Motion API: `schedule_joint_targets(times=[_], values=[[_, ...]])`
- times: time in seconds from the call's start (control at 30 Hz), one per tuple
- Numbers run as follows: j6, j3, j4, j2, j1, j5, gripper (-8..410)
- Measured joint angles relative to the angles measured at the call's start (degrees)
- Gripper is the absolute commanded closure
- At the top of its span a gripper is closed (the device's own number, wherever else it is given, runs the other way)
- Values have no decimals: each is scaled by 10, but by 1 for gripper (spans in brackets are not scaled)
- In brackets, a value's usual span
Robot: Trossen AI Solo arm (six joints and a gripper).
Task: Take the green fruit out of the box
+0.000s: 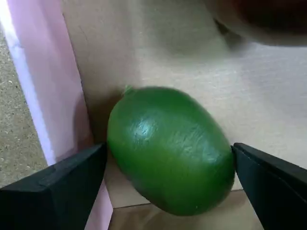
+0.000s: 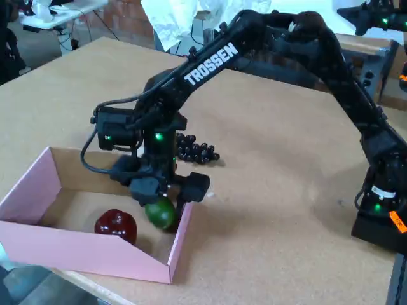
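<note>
Black from base to wrist, our single arm bends over the tabletop and points its gripper straight down into the right end of the pink box. Our jaws stand wide and grip nothing, one on each side of the green fruit, which lies on the brown floor beside the box's wall. We count one green fruit, one dark red fruit and one bunch of black grapes.

Arm bent down low, hand w/ fingers spread apart.
</note>
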Motion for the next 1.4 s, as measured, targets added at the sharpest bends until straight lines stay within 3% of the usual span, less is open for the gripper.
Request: schedule_joint_targets(times=[0.2, 0.5, 0.67, 0.9, 1.4], values=[[-10, 0, 1, -2, 0, 1, 81], [-11, 0, -1, -6, 0, 8, 262], [-11, 0, -4, -8, 0, 10, 322], [-12, 0, -10, -10, 0, 11, 355], [-7, 0, -22, -36, 2, 18, 356]])
